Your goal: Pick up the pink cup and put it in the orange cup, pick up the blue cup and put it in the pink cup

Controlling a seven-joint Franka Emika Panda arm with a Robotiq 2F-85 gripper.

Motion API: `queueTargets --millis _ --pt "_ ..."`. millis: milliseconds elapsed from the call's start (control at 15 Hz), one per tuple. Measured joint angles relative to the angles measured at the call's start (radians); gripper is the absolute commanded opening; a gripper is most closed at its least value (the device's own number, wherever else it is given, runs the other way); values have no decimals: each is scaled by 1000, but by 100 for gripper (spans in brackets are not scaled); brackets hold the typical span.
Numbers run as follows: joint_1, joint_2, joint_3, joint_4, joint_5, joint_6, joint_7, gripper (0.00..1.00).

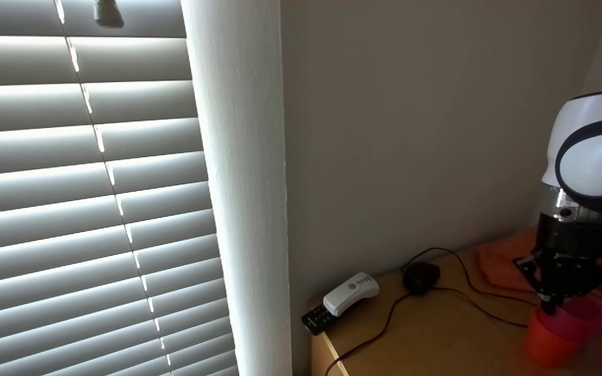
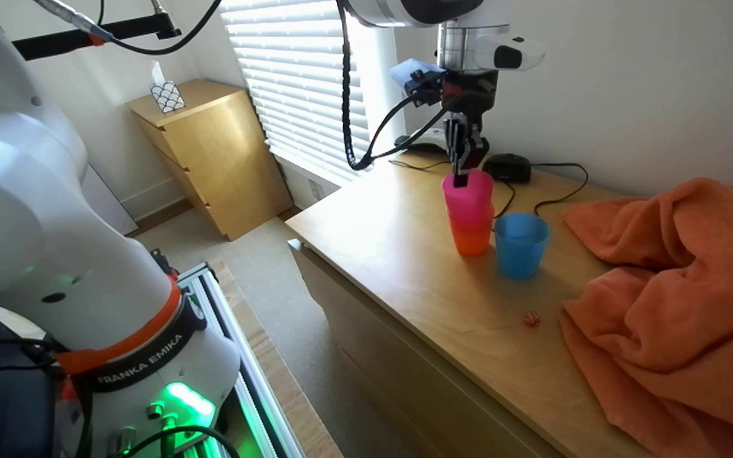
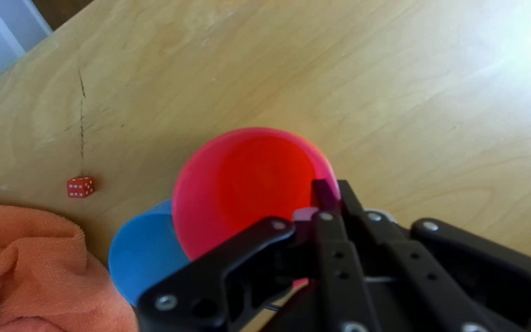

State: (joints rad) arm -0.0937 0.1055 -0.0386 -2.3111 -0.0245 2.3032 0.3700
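Note:
The pink cup [image 2: 468, 197] stands upright inside the orange cup [image 2: 472, 238], its upper part showing above the orange one. The same cups, pink [image 1: 579, 316] and orange [image 1: 546, 344], show in an exterior view at the lower right. The blue cup [image 2: 520, 248] stands upright and empty beside them; it is partly hidden in the wrist view [image 3: 145, 253]. My gripper [image 2: 463, 177] is shut on the pink cup's rim, one finger inside and one outside, as the wrist view shows [image 3: 338, 191]. In the wrist view the orange cup is hidden under the pink cup [image 3: 198, 198], whose bottom looks red.
An orange towel [image 2: 678, 286] lies crumpled on the right of the wooden dresser top [image 2: 392, 254]. A small red die [image 2: 531, 318] lies in front of the blue cup. A black device with cables [image 2: 508, 168] is behind the cups. Remotes [image 1: 345, 297] lie by the wall.

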Motion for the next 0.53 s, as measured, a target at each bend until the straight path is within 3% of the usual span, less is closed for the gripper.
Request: queueTargets --millis 200,267,333,533 --pt "3 27 -7 9 -4 0 0 1" --pt "4 35 -8 10 -5 0 0 30" --pt "5 41 -9 12 -5 0 0 30" --pt "9 57 -14 19 -6 0 0 51"
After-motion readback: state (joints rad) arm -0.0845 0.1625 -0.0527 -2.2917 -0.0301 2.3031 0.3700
